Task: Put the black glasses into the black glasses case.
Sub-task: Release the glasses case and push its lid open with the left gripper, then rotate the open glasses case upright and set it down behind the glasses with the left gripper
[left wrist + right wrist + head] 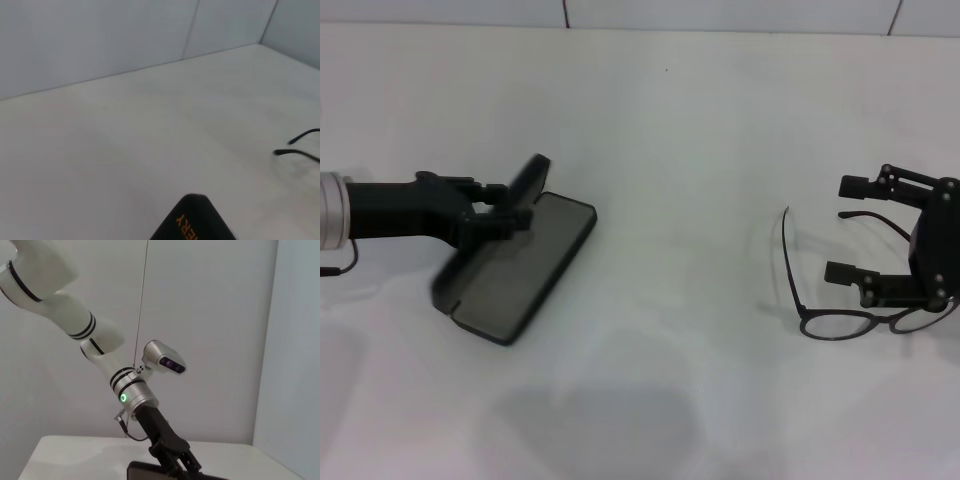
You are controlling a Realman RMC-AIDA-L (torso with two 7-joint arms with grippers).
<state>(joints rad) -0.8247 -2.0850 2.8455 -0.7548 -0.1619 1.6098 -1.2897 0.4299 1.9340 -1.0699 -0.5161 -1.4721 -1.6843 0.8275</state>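
The case (515, 268) lies open on the left half of the white tabletop (680, 150), well in from every edge. Its base rests flat, long axis running diagonally from the near left toward the far right. The lid (530, 183) stands raised along the left long side of the base.

The left end effector (512, 212) reaches in from the left edge of the tabletop and is closing on the lid, with its fingers on either side of the raised panel. In the left wrist view, one black corner of the lid (195, 220) with orange lettering fills the lower part of the picture. In the right wrist view, the left end effector (172, 457) shows at the end of its white arm (75, 315), with the case (150, 472) just below it.

The glasses (840, 290) lie on the right half of the tabletop, close to the right edge and well apart from the case. The lenses face the near edge; the temple arms extend toward the far edge. One temple arm curves along the left side of the frame, clear of any contact.

The right end effector (857, 228) sits over the right part of the glasses with its fingers spread apart, one finger toward the far temple arm and the other toward the front of the frame. There is no contact between the fingers and the frame; they are well above it. The tips of the two temple arms (300, 145) show at the edge of the left wrist view.
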